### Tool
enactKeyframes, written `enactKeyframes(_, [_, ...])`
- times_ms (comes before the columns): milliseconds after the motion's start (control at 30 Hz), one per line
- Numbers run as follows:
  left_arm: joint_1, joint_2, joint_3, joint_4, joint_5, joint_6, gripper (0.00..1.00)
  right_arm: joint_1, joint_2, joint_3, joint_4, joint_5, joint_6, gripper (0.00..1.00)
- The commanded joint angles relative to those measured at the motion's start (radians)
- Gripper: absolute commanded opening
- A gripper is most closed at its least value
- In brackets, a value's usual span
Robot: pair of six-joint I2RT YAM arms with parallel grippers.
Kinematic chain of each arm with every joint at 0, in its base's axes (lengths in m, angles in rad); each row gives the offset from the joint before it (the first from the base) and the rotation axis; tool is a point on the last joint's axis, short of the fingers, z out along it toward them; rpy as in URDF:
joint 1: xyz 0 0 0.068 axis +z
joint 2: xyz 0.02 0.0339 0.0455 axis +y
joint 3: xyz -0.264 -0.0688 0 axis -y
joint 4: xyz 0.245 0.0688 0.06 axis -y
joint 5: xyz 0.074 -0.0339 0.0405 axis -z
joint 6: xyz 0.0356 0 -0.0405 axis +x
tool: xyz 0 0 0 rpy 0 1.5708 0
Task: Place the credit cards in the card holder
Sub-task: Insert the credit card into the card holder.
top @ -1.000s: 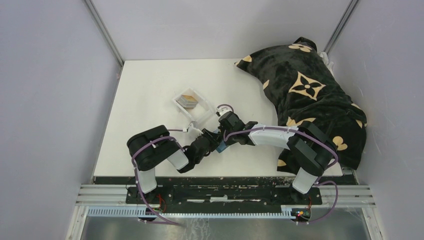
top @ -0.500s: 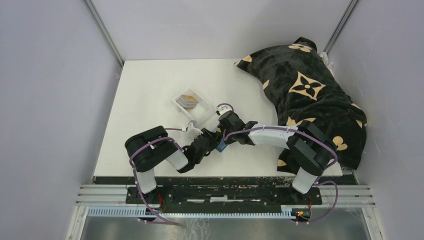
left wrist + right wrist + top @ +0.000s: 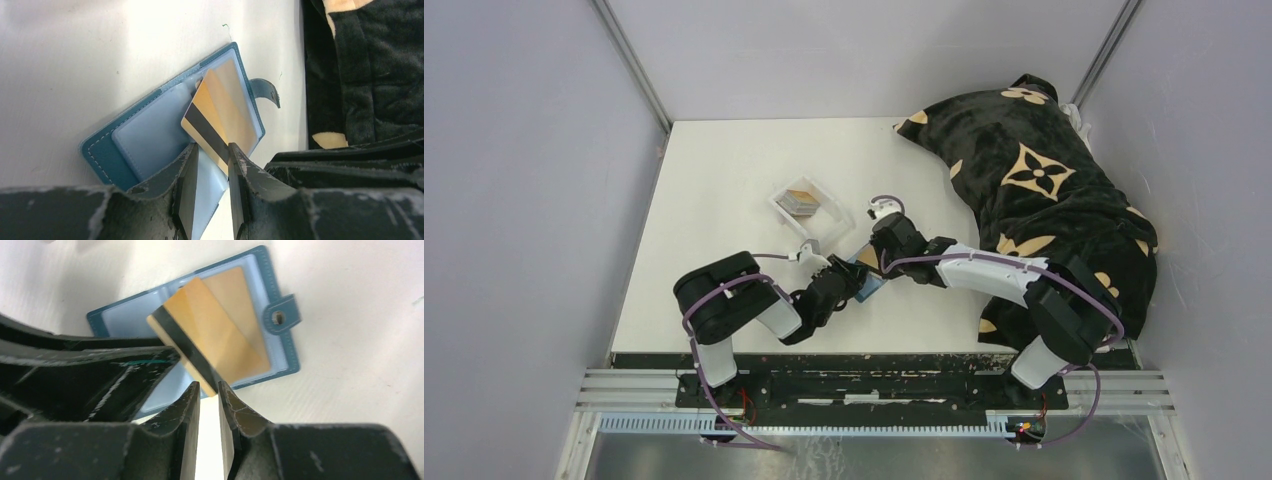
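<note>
1. Teal and opened flat like a book, the card holder (image 3: 102, 150) is lying on the white table (image 3: 724, 170), and you are seeing its clear sleeves (image 3: 150, 135) facing up.
2. You are looking at a gold card (image 3: 222, 107) with a black stripe, leaning at a tilt over the card holder. Its plain end is resting at the sleeve on the half that carries the snap tab (image 3: 280, 315), and its striped end is standing up off the holder.
3. A paler gold face is showing through that same sleeve. You are not able to tell whether it is a second card.
4. Your right gripper (image 3: 207, 386) is hovering at the striped corner of the gold card, above the holder's edge. Its fingers are standing slightly apart, with a bare gap wider than the thin card, so they are clamping nothing.
5. Your left gripper (image 3: 212, 150) is lying low over the half of the card holder away from the tab. Its fingers are standing a narrow way apart with sleeve plastic showing in the gap. Whether they are pinching the holder or only resting against it, you cannot tell.
6. Beyond the card holder, away from the arm bases, a clear tray (image 3: 824, 225) is sitting near it and holding a stack of cards (image 3: 801, 202).
7. A black blanket (image 3: 1034, 170) with tan flowers is lying heaped near the holder's tab side.
</note>
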State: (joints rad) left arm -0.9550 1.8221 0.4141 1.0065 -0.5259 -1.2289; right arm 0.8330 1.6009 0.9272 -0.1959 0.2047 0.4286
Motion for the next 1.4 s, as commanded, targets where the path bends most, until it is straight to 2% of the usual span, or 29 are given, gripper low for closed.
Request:
enactKeyframes(0, [0.001, 0.003, 0.023, -0.029, -0.045, 0.072, 0.35, -0.062, -0.018, 0.048, -0.004, 0.042, -0.008, 0.25])
enactKeyframes(200, [0.006, 0.0, 0.035, -0.046, -0.045, 0.088, 0.33, -0.154, 0.018, 0.08, 0.003, 0.024, -0.009, 0.25])
enactKeyframes(367, [0.012, 0.005, 0.044, -0.054, -0.045, 0.099, 0.32, -0.18, 0.051, 0.114, -0.009, -0.008, -0.025, 0.25])
enactKeyframes(600, [0.024, 0.009, 0.051, -0.061, -0.039, 0.114, 0.31, -0.181, 0.077, 0.14, -0.02, -0.043, -0.046, 0.37])
enactKeyframes(667, [0.028, 0.012, 0.057, -0.064, -0.036, 0.123, 0.3, -0.18, 0.086, 0.147, -0.025, -0.04, -0.051, 0.38])
enactKeyframes(1067, [0.035, 0.005, 0.098, -0.09, -0.04, 0.181, 0.29, -0.206, 0.183, 0.215, -0.056, -0.016, -0.064, 0.36])
enactKeyframes(1367, [0.036, 0.013, 0.137, -0.101, -0.045, 0.207, 0.28, -0.225, 0.198, 0.212, -0.06, -0.001, -0.064, 0.34])
